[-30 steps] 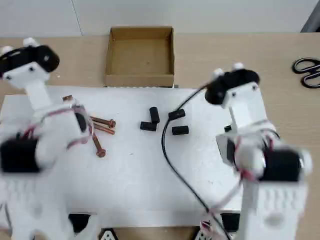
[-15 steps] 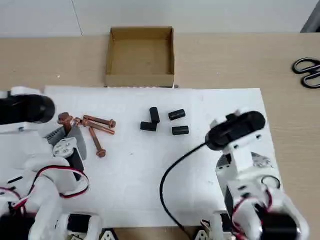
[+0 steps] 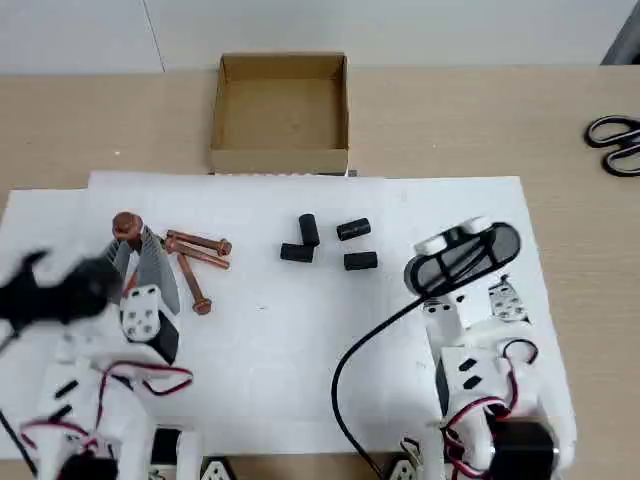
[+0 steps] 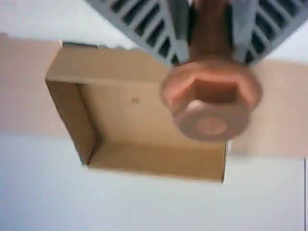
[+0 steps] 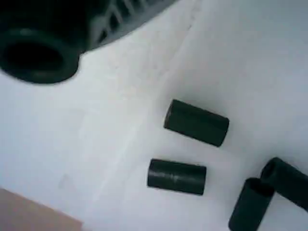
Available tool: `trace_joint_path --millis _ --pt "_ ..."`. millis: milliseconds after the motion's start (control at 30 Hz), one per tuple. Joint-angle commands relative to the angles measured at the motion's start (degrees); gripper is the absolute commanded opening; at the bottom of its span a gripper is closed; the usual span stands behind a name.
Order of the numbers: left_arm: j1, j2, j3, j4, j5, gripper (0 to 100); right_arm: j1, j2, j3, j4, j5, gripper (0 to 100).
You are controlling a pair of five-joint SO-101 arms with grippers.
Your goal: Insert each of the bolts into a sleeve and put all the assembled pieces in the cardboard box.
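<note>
My left gripper (image 3: 136,243) is shut on a copper bolt (image 3: 127,225) at the left of the white sheet, the bolt's hex head (image 4: 211,103) sticking out past the grey fingers (image 4: 139,24). Three more bolts (image 3: 200,250) lie just right of it. Several black sleeves (image 3: 330,243) lie in the sheet's middle. My right gripper (image 5: 48,43) is shut on a black sleeve (image 5: 36,57), seen end-on and hollow, apart from the loose sleeves (image 5: 196,123). The right arm (image 3: 465,255) stands at the sheet's right. The open cardboard box (image 3: 280,160) sits at the back.
A white foam sheet (image 3: 300,340) covers the wooden table. A black cable (image 3: 370,330) curves across it from the right arm toward the front edge. Scissors (image 3: 615,140) lie at the far right on the bare wood.
Both arms have drawn back toward the table's front edge. The left one kept its bolt, which now sits beside the loose bolts; the right one dropped back from near the box.
</note>
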State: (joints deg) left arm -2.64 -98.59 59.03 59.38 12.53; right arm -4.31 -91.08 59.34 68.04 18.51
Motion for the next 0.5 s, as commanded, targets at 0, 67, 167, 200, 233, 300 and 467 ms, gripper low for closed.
trace_joint_path --millis 0,67,167,200,233,300,467 --pt "2.02 -6.33 7.96 -4.57 -0.09 0 -3.82 -6.73 6.95 -4.97 0.18 0.3" --pt "2.64 -5.19 8.40 -4.92 2.81 0 -7.16 -10.86 11.08 -6.11 0.18 0.3" --pt "3.08 -4.57 9.27 -8.70 9.67 0 -11.21 -13.23 15.82 -5.93 -0.09 0.3" --pt "3.08 -4.57 10.42 -10.46 11.16 0 -12.26 -12.97 16.88 -6.29 -1.23 0.3" --pt "3.08 -4.75 11.74 -12.04 12.13 0 -13.32 -12.53 18.11 -6.99 -3.16 0.3" --pt "3.08 -4.75 14.11 -13.63 12.31 0 -16.13 -12.70 21.19 -10.51 -6.59 0.3" --pt "6.59 -4.75 19.03 -13.80 12.22 0 -26.07 -12.79 28.84 -22.64 -7.91 0.3"
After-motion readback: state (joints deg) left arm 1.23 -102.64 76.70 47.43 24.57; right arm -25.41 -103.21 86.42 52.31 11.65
